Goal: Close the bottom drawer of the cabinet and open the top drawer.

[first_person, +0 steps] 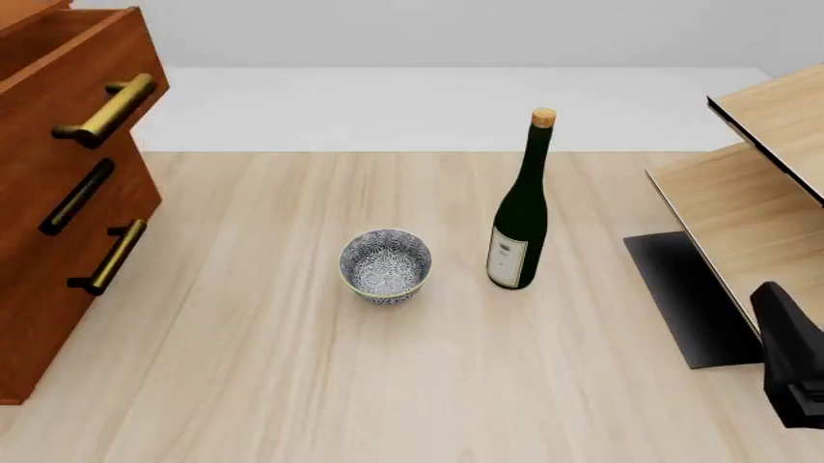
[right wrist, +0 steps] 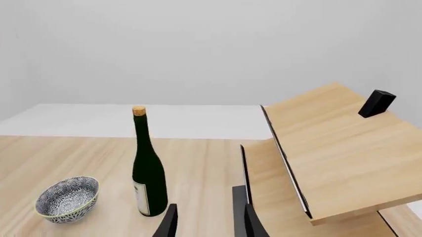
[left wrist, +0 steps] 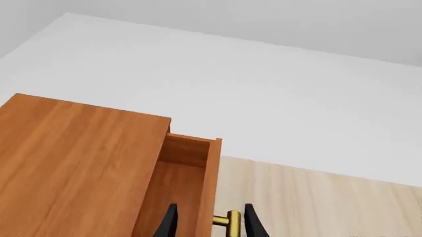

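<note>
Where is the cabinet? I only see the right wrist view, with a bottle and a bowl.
Observer: The cabinet stands at the far left of the front view, left of the bowl.
Operator: Is its top drawer open?
Observer: Yes. The top drawer is pulled out, and the left wrist view looks down into it.
Operator: Is anything holding its handle?
Observer: No. In the front view the brass handle is bare, and the left fingers are spread apart.

One cabinet [first_person: 52,251], three drawers, three brass handles; one bowl [first_person: 385,265]; one bottle [first_person: 520,212]; one shelf unit [first_person: 759,193].
</note>
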Controlling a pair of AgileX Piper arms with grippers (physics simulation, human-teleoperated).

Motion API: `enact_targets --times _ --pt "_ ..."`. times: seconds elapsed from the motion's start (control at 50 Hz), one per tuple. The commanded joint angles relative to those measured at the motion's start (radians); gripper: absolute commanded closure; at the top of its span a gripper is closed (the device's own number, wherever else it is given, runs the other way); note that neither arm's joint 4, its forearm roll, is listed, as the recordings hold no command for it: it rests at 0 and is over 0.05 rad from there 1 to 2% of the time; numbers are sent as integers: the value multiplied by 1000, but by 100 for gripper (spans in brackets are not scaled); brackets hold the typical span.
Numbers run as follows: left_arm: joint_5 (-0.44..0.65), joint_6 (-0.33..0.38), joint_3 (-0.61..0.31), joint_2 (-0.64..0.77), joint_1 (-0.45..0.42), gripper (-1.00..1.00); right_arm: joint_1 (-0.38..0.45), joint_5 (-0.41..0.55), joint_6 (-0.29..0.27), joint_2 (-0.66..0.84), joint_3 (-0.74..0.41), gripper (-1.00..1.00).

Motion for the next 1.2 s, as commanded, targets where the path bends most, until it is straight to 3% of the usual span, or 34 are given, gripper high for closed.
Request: enact_targets --times 0.02,0.5,0.98,1.2 --pt "22 -47 22 -10 15 -100 -1 0 1 -1 0 -100" --pt "-4 -67 64 -15 59 -100 6 1 -3 0 0 -100" --pt "-62 -182 122 48 -27 -100 5 0 -5 0 0 -100" --pt "-72 -191 113 78 -59 -100 4 0 -5 -1 0 -100"
